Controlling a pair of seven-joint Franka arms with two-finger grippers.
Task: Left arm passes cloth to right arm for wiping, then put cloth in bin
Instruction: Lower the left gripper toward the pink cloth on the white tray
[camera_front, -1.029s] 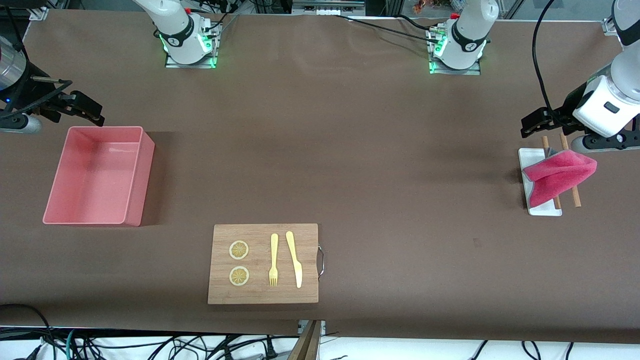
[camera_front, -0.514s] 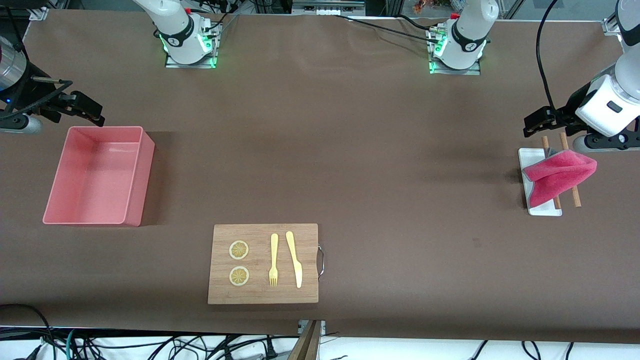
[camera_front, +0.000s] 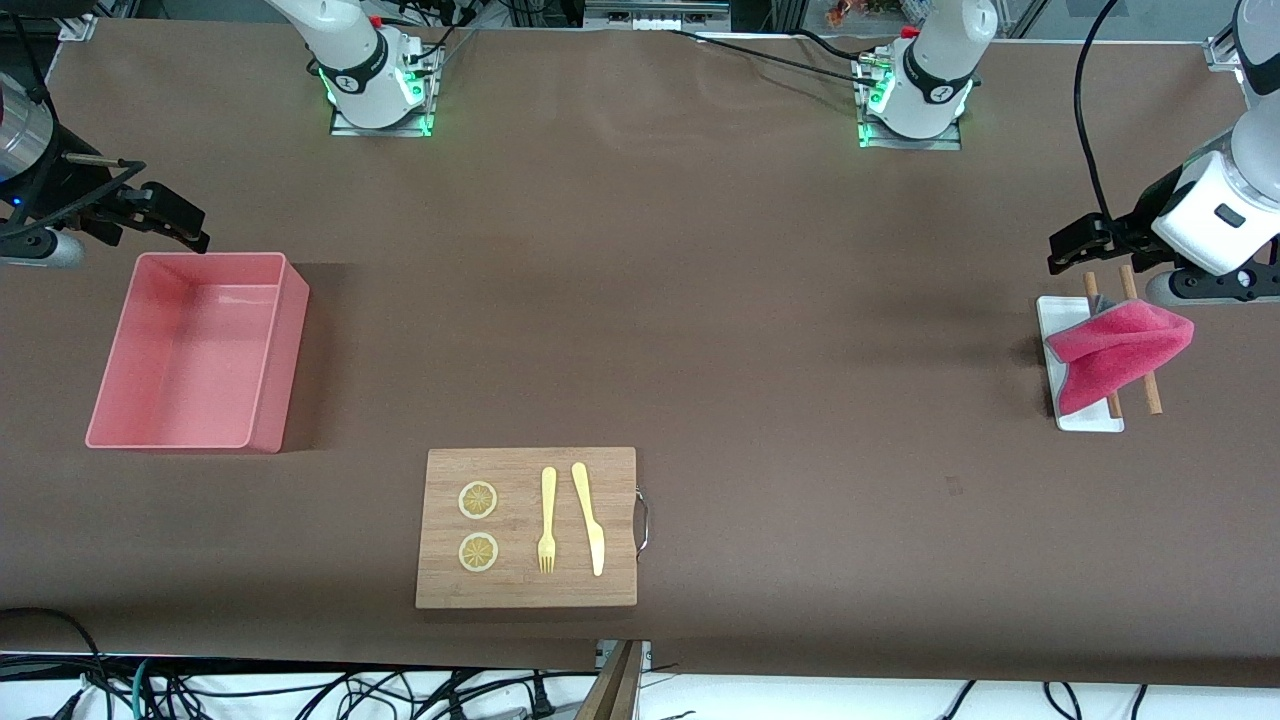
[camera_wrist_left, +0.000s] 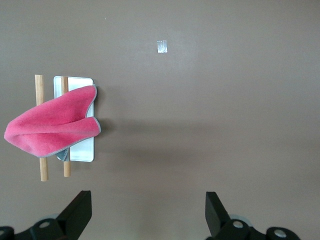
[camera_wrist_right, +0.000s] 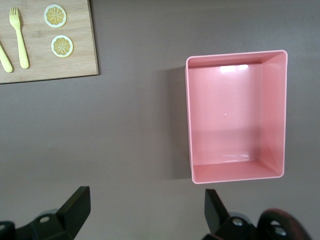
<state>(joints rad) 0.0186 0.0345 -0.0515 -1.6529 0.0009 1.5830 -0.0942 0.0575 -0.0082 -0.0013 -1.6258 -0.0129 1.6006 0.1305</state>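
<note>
So, one brown table (camera_front: 700, 300) is seen, with one pink bin (camera_front: 190, 350) at the right arm's end and one wooden cutting board (camera_front: 526, 527) nearest the front camera. On it are counted two lemon slices (camera_front: 478, 500), one fork (camera_front: 547, 520) and one knife (camera_front: 589, 518). One magenta cloth (camera_front: 1115, 345) is draped over two wooden sticks (camera_front: 1150, 385) and one white tray (camera_front: 1085, 415), partly hidden, at the left arm's end. The left gripper (camera_wrist_left: 147, 212) is held wide apart, gripping nothing, above bare table beside the cloth. The right gripper (camera_wrist_right: 145, 210) is likewise spread wide, beside the bin, its arm cut off.
</note>
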